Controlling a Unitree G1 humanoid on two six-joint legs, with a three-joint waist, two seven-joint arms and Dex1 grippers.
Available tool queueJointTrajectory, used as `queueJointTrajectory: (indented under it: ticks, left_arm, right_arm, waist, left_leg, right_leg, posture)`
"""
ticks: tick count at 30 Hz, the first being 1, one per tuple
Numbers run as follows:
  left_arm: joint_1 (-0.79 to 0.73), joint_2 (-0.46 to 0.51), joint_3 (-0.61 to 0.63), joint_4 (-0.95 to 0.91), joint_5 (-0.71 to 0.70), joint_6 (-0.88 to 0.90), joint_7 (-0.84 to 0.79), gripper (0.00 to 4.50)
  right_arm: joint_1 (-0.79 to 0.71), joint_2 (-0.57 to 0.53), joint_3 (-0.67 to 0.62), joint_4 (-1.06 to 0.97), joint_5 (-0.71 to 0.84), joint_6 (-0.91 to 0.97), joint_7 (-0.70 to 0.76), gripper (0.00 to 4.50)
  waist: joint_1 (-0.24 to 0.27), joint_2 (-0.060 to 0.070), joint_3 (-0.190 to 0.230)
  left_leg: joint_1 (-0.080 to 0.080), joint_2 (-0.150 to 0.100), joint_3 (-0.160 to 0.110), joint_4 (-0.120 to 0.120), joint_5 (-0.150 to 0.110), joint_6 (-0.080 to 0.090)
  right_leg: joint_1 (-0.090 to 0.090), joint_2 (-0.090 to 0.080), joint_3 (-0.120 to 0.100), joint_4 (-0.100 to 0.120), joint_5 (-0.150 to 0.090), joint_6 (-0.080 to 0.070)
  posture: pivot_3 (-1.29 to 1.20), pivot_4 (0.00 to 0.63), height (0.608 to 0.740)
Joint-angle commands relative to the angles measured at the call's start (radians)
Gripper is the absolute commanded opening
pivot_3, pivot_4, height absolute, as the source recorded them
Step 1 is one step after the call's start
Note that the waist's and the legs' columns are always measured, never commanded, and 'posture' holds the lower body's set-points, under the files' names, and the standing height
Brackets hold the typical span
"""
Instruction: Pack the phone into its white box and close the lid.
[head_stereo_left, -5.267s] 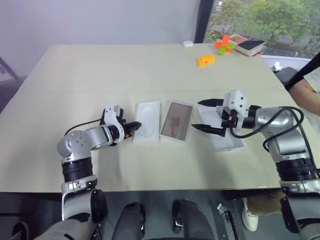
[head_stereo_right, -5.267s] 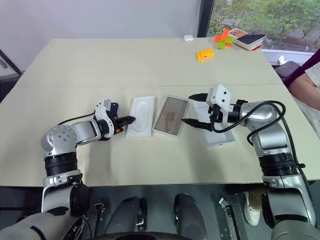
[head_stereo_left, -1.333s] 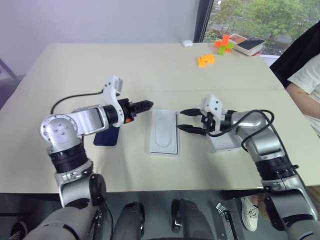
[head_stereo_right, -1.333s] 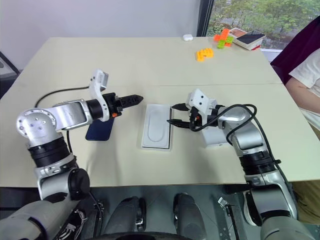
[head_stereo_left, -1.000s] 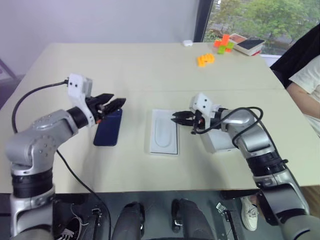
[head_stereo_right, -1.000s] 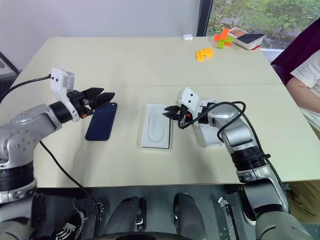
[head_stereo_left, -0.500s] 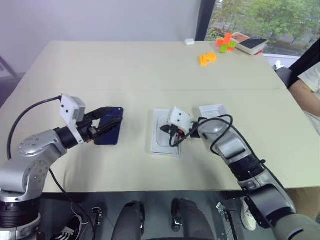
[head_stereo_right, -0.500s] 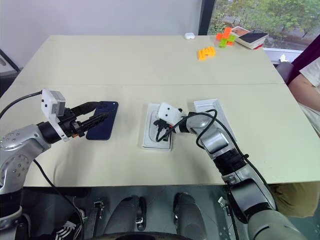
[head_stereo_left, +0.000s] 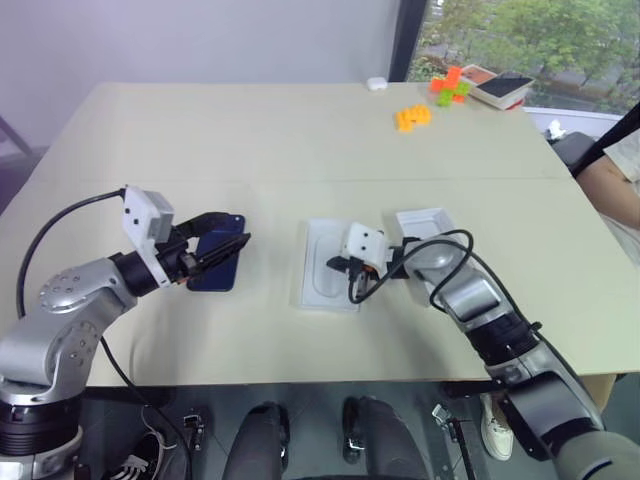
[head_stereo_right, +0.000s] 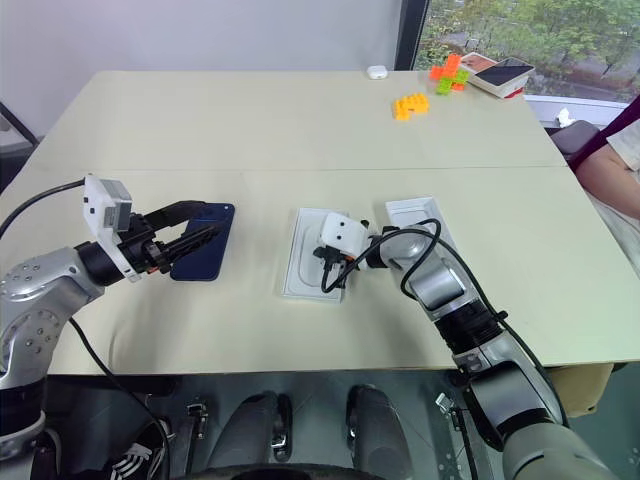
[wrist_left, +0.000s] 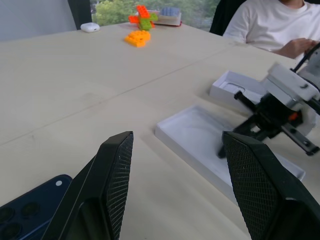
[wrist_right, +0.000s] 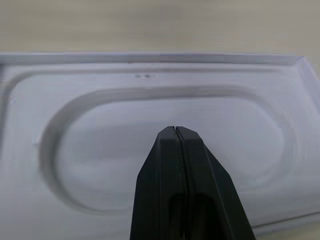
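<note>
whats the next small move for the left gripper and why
Probably ease the left gripper back away from the phone. Its jaws stand part open well above it, the phone lies flat on the table, unpacked, while the shut right gripper is over the white insert.

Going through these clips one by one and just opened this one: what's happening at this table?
A two-armed robot is packing a phone. Its right gripper, fingers shut, points down at the white insert with the oval recess in the middle of the table. The left gripper, fingers apart and holding nothing, hovers at the dark blue phone lying flat on the robot's left. An open white box part sits just right of the insert. The phone isn't packed yet.
</note>
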Motion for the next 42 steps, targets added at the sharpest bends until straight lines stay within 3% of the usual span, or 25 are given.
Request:
queueJointTrajectory:
  ticks: [1,9,17,22,28,37,42]
  left_arm:
    - [-0.012,0.013,0.017,-0.024,-0.005,-0.012,0.004,3.00]
    - [-0.053,0.010,0.007,0.009,-0.030,0.023,0.017,3.00]
    - [-0.097,0.060,0.026,0.126,-0.051,0.177,0.051,3.00]
    - [-0.115,0.075,0.088,0.209,-0.139,0.293,0.053,3.00]
    - [-0.255,0.106,0.152,0.509,-0.143,0.476,0.169,3.00]
    - [-0.335,0.081,0.161,0.678,-0.149,0.572,0.168,3.00]
    - [-0.428,0.085,0.152,0.874,-0.150,0.661,0.129,3.00]
  right_arm:
    - [0.009,0.004,-0.006,-0.042,0.011,0.018,0.007,0.02]
    - [-0.001,0.016,-0.014,-0.006,-0.013,-0.026,-0.042,0.02]
    - [-0.053,0.021,-0.105,0.035,0.042,-0.061,-0.067,0.02]
    - [-0.093,0.029,-0.135,0.048,0.061,-0.085,-0.056,0.02]
    - [-0.157,0.175,-0.079,0.083,0.025,-0.057,-0.133,0.02]
    - [-0.263,0.308,-0.038,0.216,-0.013,0.010,-0.188,0.02]
    - [-0.300,0.362,-0.020,0.294,-0.025,0.004,-0.198,0.02]
  waist:
    - [0.000,0.000,0.000]
    - [0.001,0.000,0.000]
    - [0.000,0.000,0.000]
    - [-0.001,0.000,0.000]
    - [-0.005,0.000,0.000]
    - [-0.001,-0.001,0.000]
    - [-0.005,-0.001,-0.001]
  left_leg:
    - [0.000,0.000,0.000,0.000,0.000,0.000]
    - [0.000,0.000,0.000,0.000,0.000,0.000]
    - [0.000,0.000,0.000,0.000,0.000,0.000]
    - [0.000,0.000,0.000,0.000,0.000,0.000]
    - [0.001,0.000,-0.001,0.000,0.001,-0.001]
    - [-0.001,0.000,0.000,0.000,0.004,-0.007]
    - [-0.002,0.000,0.000,0.000,0.004,-0.006]
  right_leg:
    - [0.000,0.000,0.000,0.000,0.000,0.000]
    - [0.000,0.000,0.000,0.000,0.000,0.000]
    - [0.000,0.001,0.000,0.001,0.000,0.000]
    - [0.000,0.000,0.000,0.001,0.000,0.000]
    - [-0.001,0.004,0.000,0.003,0.001,-0.001]
    - [-0.002,0.000,0.000,0.003,0.001,-0.001]
    - [-0.003,0.000,0.000,0.003,0.001,-0.001]
  posture:
    - [0.00,0.150,0.740]
    - [0.00,0.150,0.740]
    - [0.00,0.150,0.740]
    - [0.00,0.150,0.740]
    - [0.00,0.150,0.740]
    - [0.00,0.150,0.740]
    - [0.00,0.150,0.740]
